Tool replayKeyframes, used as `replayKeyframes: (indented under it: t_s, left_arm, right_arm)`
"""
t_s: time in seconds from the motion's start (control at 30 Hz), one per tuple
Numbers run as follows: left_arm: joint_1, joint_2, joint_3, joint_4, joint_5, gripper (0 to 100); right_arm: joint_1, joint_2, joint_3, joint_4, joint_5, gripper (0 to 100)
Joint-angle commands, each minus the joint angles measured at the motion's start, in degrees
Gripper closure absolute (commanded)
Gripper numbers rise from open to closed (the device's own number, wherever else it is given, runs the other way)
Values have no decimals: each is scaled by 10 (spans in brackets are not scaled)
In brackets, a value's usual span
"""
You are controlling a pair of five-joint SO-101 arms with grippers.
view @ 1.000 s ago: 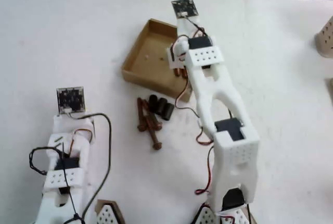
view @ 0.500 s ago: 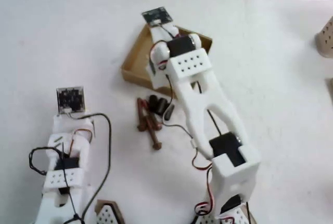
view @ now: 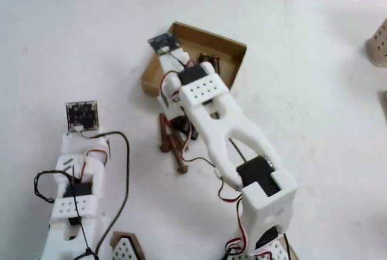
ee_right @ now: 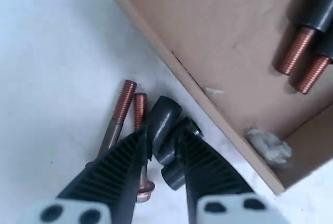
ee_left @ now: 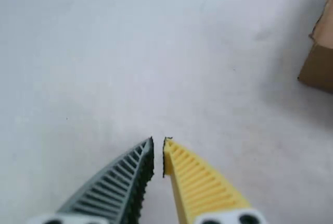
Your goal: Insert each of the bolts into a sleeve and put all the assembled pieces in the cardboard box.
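Sleeve (ee_right: 166,114) beside the box (ee_right: 208,36) lies between the parted jaws of the right gripper (ee_right: 161,134); clamping it seems next. Left gripper (ee_left: 158,141) idles, jaws together.

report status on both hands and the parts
left hand shut, empty. right hand open astride a sleeve, loose bolts alongside. two assembled pieces in cardboard box.

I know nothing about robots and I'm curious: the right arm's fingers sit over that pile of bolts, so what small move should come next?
Probably lower slightly and close the right gripper on the black sleeve between its fingers. The loose bolts beside it need sleeves, and two assembled pieces already lie in the cardboard box.
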Motion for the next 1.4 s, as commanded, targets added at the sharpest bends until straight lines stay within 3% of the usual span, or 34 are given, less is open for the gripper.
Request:
replayKeyframes:
  t_s: [0.0,0.23,0.47,0.9,1.37]
  left_arm:
    - [13,-11,0,4,-6,939]
    - [13,-11,0,4,-6,939]
    - [13,-11,0,4,-6,939]
    - [13,-11,0,4,-6,939]
    - [13,-11,0,4,-6,939]
  right_arm:
    - [-7,-36,27,-52,4,936]
    - [-15,-35,47,-62,4,932]
    - [-16,-35,75,-64,4,842]
    - [-17,57,38,-85,4,843]
    - [-39,51,40,-37,5,844]
